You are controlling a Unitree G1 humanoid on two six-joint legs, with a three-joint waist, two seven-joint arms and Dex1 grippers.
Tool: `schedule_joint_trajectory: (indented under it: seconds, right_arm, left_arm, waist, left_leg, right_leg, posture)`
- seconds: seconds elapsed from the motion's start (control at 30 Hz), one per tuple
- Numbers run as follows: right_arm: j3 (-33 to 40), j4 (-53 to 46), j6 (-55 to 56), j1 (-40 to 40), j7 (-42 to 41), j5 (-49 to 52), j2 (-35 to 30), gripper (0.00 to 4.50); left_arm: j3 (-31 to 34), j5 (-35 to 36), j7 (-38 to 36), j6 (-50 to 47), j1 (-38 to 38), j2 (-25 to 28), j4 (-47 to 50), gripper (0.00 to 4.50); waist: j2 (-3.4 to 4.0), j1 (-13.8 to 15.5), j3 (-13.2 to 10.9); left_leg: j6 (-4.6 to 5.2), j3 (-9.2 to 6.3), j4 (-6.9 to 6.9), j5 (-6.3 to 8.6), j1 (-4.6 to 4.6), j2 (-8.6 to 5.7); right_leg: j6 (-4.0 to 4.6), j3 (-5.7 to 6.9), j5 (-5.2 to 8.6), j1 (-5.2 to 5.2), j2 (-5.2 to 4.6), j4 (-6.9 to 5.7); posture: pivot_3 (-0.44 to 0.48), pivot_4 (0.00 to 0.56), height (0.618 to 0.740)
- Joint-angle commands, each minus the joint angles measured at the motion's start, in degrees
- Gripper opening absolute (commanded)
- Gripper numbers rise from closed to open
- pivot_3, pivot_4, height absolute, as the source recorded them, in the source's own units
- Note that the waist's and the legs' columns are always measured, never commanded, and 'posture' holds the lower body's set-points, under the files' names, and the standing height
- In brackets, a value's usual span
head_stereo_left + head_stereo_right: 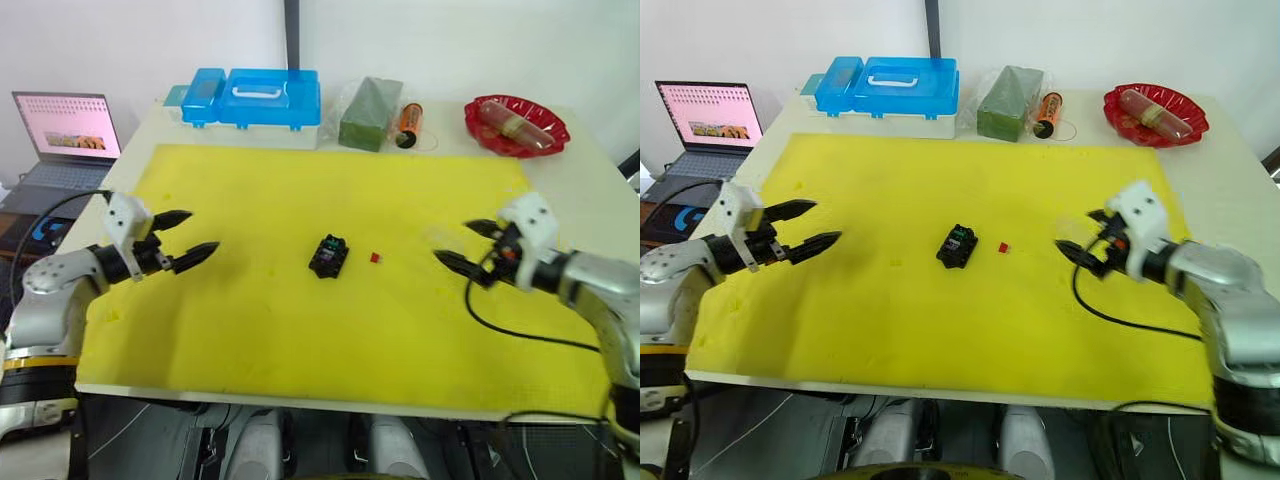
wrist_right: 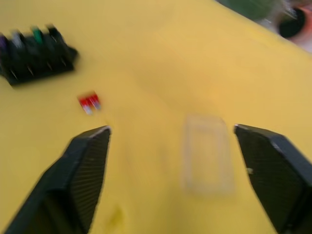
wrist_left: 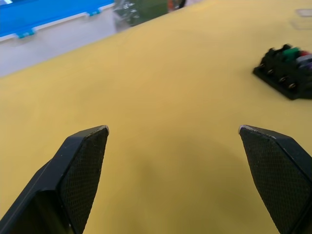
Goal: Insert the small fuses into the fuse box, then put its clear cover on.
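- Fuse box [image 1: 328, 256] sits mid-mat, black block with green and other coloured fuses already seated in its slots, per the wrist views; exact count unclear.
- Red fuse [image 1: 375, 257] lies loose on the mat just beside the box, on the robot's right; likely the one left to insert.
- Clear cover [image 2: 207, 152] lies flat on the mat between box and right gripper [image 1: 468, 247], nearly invisible against yellow.
- Right gripper: jaws wide apart, empty, low over the mat and aimed toward cover and red fuse; probably lined up for a pick.
- Left gripper [image 1: 185, 238]: jaws apart, empty, well apart from the box, pointing at it.
- Surface: yellow foam mat [image 1: 300, 330] on a pale table.
- Back edge: blue plastic case [image 1: 255, 98], green block [image 1: 370, 113], red dish [image 1: 515, 125]; laptop [image 1: 65, 140] off to the left.
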State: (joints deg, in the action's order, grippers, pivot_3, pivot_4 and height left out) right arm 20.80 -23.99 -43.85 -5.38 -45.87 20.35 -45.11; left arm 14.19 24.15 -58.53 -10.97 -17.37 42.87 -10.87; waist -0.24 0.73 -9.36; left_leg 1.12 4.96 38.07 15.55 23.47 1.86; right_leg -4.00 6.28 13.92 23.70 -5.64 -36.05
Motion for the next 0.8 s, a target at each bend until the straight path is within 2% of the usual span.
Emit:
schedule_joint_trajectory:
  seconds: [0.03, 0.17, 0.27, 0.43, 0.57, 0.67, 0.8]
  right_arm:
    - [9.6, -2.0, 4.1, 9.2, -2.4, 0.6, -0.9, 4.46]
    - [12.4, -1.1, 5.1, 13.5, -2.1, 0.8, -1.4, 4.46]
    - [11.9, 1.4, 5.0, 11.3, -0.1, 0.5, -1.8, 4.46]
    - [9.1, 3.7, 11.3, 5.7, 6.3, -2.7, 0.5, 4.46]
    - [5.8, 1.3, -2.4, -3.7, 5.3, 10.1, 2.3, 4.46]
    - [1.0, 0.8, -9.4, -10.1, 5.1, 15.6, 3.0, 4.46]
    - [-2.4, 5.2, -23.3, -17.8, 7.7, 22.2, 4.6, 4.46]
  left_arm:
    - [4.2, -0.7, 0.2, 3.7, 2.2, 2.3, -2.2, 4.5]
    - [4.5, -0.5, 0.2, 4.9, 3.5, 2.3, -2.6, 4.5]
    - [3.9, -0.2, 0.5, 4.6, 3.6, 1.4, -1.8, 4.5]
    - [3.0, 0.7, 0.1, 3.2, 2.1, 1.1, 0.7, 4.5]
    - [-0.9, 4.9, -1.6, -3.9, -0.8, 0.3, 10.6, 4.5]
    - [-5.1, 6.1, -3.8, -6.5, -3.4, -0.4, 15.6, 4.5]
    - [-11.1, 7.1, -7.2, -7.7, -4.9, -1.9, 22.9, 4.5]
  waist:
    - [0.0, 0.0, 0.0]
    - [0.01, 0.0, 0.0]
    - [0.01, -0.1, 0.0]
    - [0.0, 0.0, 0.0]
    - [-0.04, 0.0, -0.1]
    - [-0.04, 0.0, -0.1]
    - [-0.04, -0.1, -0.1]
  left_leg:
    - [0.0, -0.02, 0.0, 0.0, 0.0, 0.0]
    - [-0.02, 0.03, 0.04, 0.0, -0.02, -0.01]
    - [-0.04, 0.03, 0.04, -0.01, -0.04, 0.0]
    - [-0.04, 0.06, 0.01, -0.01, -0.02, -0.01]
    - [-0.04, 0.06, 0.02, -0.01, -0.01, -0.02]
    - [-0.04, 0.02, 0.04, -0.02, -0.02, -0.05]
    - [-0.01, 0.04, 0.03, -0.01, -0.01, -0.05]
  right_leg:
    - [0.0, 0.0, 0.0, -0.02, 0.0, 0.01]
    - [0.01, -0.02, 0.01, -0.02, -0.05, 0.05]
    - [0.17, -0.04, 0.09, -0.01, -0.19, 0.06]
    - [0.04, -0.04, 0.02, 0.02, -0.2, 0.05]
    - [0.02, -0.04, 0.0, 0.0, -0.16, 0.03]
    - [0.02, -0.03, 0.0, -0.04, -0.22, 0.03]
    - [0.02, -0.03, -0.01, -0.02, -0.14, -0.01]
  posture:
    - [0.0, 0.15, 0.74]
    - [0.0, 0.15, 0.74]
    - [0.0, 0.15, 0.74]
    - [0.0, 0.15, 0.74]
    - [0.0, 0.15, 0.74]
    - [0.0, 0.15, 0.74]
    - [0.0, 0.15, 0.74]
